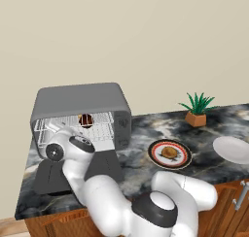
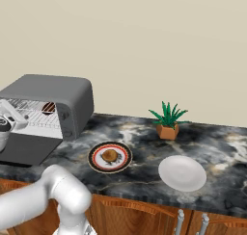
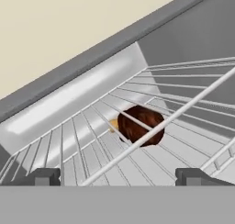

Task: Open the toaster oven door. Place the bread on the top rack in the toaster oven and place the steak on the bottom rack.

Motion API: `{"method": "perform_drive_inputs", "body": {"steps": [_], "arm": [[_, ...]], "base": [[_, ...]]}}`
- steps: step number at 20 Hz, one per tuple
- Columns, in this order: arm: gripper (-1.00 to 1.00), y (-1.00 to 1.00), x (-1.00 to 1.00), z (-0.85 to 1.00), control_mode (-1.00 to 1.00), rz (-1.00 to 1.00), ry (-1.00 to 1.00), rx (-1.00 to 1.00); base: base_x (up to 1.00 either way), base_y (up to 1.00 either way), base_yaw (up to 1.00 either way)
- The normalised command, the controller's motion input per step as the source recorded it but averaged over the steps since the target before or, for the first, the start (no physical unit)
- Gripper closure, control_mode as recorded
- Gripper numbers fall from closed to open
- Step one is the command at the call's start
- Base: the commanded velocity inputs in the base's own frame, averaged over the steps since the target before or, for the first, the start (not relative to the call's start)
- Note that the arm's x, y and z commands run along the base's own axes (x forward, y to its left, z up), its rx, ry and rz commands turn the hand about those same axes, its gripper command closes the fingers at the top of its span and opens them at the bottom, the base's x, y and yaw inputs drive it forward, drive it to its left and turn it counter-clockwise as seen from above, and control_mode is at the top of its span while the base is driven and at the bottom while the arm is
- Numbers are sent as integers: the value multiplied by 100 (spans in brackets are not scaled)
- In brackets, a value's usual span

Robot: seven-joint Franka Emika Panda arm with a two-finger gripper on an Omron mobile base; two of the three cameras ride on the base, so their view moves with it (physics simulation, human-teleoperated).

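Steak [image 3: 140,125] inside toaster oven [image 1: 80,102]

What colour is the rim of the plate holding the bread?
Dark rim with a red-orange ring inside; clearest in the right base view.

A plain cream wall [image 2: 144,41] is seen behind a dark marbled countertop [image 2: 144,169] (veined in grey and white). Wooden cabinet fronts [image 2: 140,219] with metal handles [image 2: 179,221] are set beneath it. The scene is evenly lit.
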Motion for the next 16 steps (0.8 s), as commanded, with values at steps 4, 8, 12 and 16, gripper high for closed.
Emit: {"method": "perform_drive_inputs", "body": {"steps": [4, 8, 12, 16], "arm": [[-100, 6, 16, -14, -100, 0, 0, 0], [-100, 7, 19, -13, -100, 0, 0, 0], [-100, 6, 16, -6, -100, 0, 0, 0], [-100, 4, 11, 0, -100, 0, 0, 0]], "base": [[0, 0, 0], [0, 0, 0], [0, 0, 0], [0, 0, 0]]}}
